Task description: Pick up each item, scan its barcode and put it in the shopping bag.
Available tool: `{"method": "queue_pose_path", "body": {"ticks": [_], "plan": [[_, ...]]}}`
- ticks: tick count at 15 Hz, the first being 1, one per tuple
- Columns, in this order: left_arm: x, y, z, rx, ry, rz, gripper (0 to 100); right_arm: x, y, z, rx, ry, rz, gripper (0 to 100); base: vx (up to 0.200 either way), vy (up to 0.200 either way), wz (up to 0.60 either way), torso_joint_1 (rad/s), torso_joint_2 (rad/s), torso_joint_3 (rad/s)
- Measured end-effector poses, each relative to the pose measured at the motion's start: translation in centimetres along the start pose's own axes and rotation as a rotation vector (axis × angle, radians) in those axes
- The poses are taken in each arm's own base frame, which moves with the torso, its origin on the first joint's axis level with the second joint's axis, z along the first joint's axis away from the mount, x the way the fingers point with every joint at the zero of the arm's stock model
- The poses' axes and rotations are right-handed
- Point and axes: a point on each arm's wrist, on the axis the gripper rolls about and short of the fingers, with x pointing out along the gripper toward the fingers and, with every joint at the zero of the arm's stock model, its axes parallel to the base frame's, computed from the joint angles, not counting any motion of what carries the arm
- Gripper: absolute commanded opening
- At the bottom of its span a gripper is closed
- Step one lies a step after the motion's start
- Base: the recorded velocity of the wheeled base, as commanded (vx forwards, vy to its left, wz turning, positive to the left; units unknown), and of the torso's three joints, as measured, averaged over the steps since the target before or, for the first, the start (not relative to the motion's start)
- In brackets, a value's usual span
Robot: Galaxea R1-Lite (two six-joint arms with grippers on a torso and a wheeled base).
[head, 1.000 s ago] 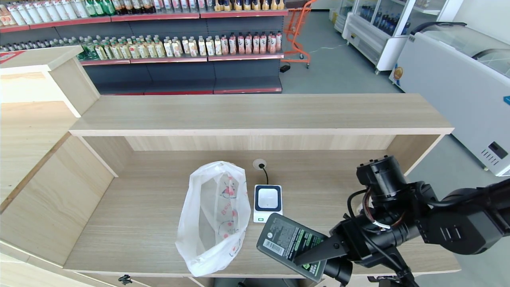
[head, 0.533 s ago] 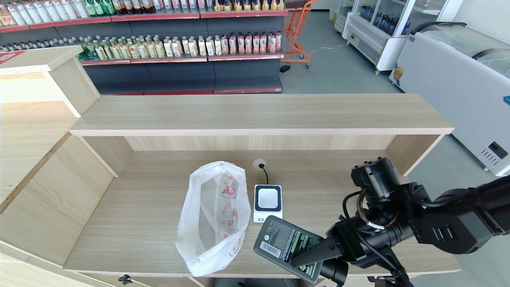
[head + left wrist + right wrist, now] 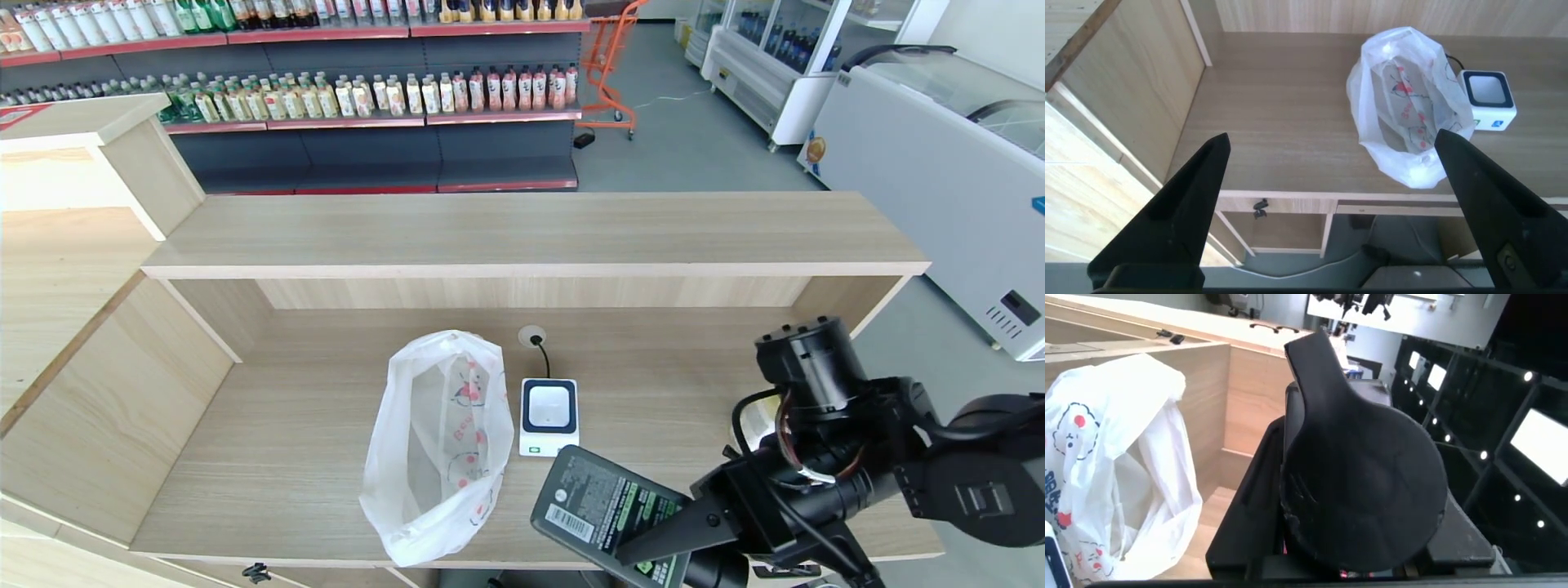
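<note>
A: Which step was it on?

B: Scan step, by my read. The right gripper (image 3: 657,551) was pinching a dark flat pack (image 3: 608,506) by its near end, fingers clamped on it.

A: Where was the pack exactly?

B: Up in the air over the front edge of the counter (image 3: 269,457), just on the robot's side of the scanner (image 3: 549,412) and right of the shopping bag (image 3: 441,445). Not in the bag yet.

A: And the code?

B: The barcode (image 3: 569,523) faced up twd the head cam. The scanner window faced up too, so the label was pointing the wrong way.

A: So what did the next move need?

B: Prob. a wrist roll to turn the label down, then a short carry fwd over the window. After that, left to the bag mouth, which looked open.

A: Left arm?

B: The left gripper (image 3: 1331,143) hung empty, fingers spread wide, above the counter's front-left part, apart from the bag. It could've steadied the rim, since the thin plastic looked floppy.
</note>
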Motion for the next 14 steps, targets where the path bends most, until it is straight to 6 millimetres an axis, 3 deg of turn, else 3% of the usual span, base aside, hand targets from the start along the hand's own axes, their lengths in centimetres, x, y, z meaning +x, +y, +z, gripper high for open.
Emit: {"method": "queue_pose_path", "body": {"ticks": [4,7,9,11,14], "plan": [[0.0,0.0,0.0,0.000,0.000,0.000,100,-3.9,-5.9,0.3,0.259,0.237,0.029,0,0.000,0.000,0.00,0.000,0.00,0.000],[0.0,0.0,0.0,0.000,0.000,0.000,100,-8.3,-8.2,2.4,0.799,0.542,-0.030,0,0.000,0.000,0.00,0.000,0.00,0.000],[0.0,0.0,0.0,0.000,0.000,0.000,100,-11.0,-8.2,3.5,1.236,0.797,-0.169,0,0.000,0.000,0.00,0.000,0.00,0.000],[0.0,0.0,0.0,0.000,0.000,0.000,100,-12.4,-7.6,3.9,1.651,0.999,-0.396,0,0.000,0.000,0.00,0.000,0.00,0.000],[0.0,0.0,0.0,0.000,0.000,0.000,100,-13.2,-4.4,2.9,2.072,1.173,-0.658,0,0.000,0.000,0.00,0.000,0.00,0.000]]}}
